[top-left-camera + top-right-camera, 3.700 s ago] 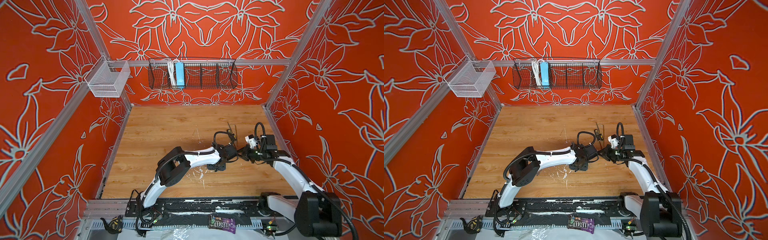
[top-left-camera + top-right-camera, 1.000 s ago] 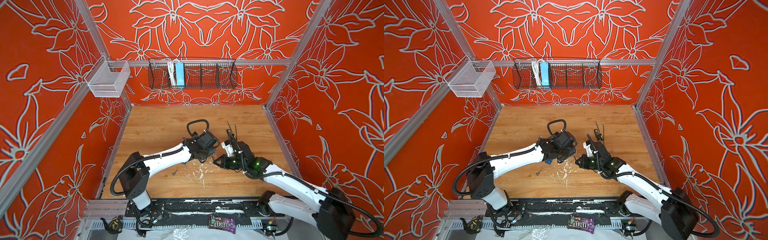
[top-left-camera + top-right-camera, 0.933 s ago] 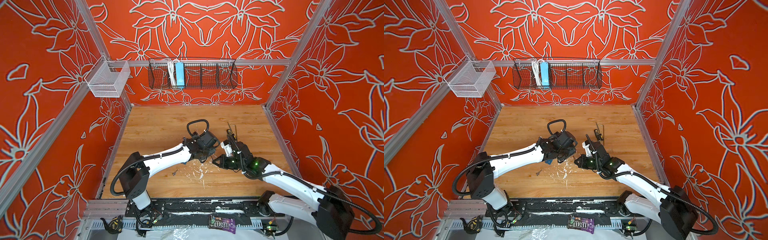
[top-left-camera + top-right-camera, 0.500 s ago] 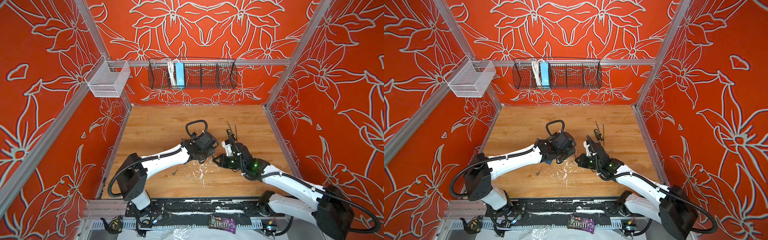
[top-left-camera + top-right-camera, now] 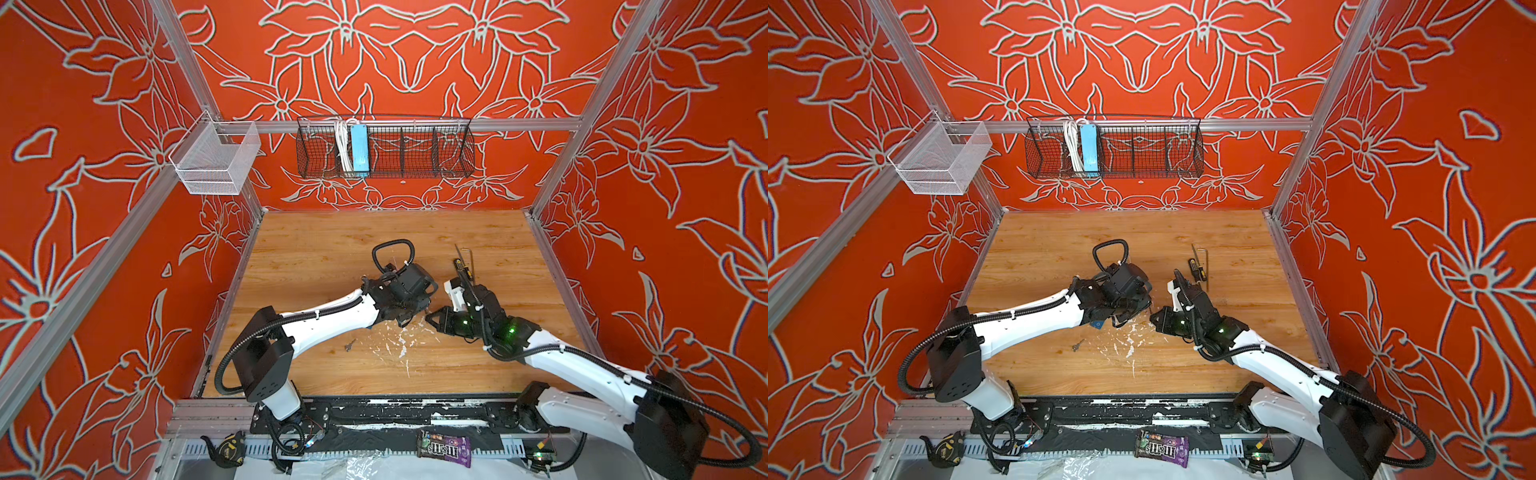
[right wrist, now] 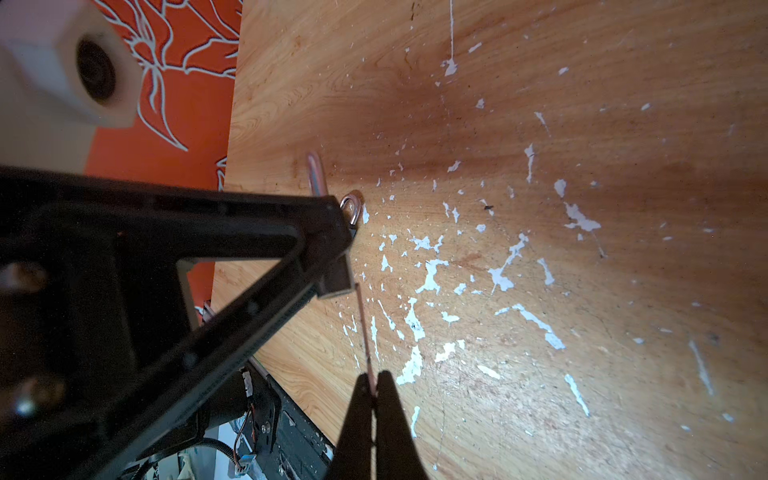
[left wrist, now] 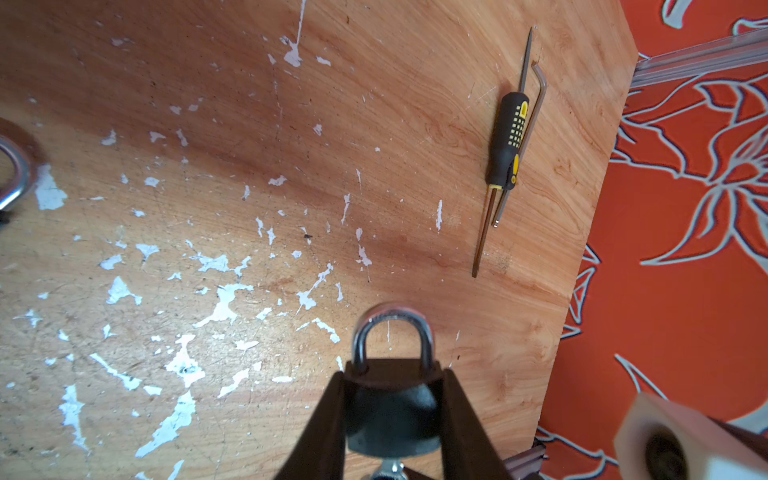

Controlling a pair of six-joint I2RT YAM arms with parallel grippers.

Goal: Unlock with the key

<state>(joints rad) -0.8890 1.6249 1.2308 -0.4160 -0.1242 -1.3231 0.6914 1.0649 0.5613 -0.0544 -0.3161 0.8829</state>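
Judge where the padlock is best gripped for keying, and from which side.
Grip the body of the padlock across its two narrow edges, fingers coming in from a broad face, as the left gripper does. That probably suits: the shackle is left free at one end, and the base faces the key pinched in the right gripper.

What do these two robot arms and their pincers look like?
The left arm and right arm have white shells, black joints and black ribbed hoses tied alongside. Green lights glow near the right wrist. The left gripper and right gripper are black, with flat fingers tapering to narrow tips.
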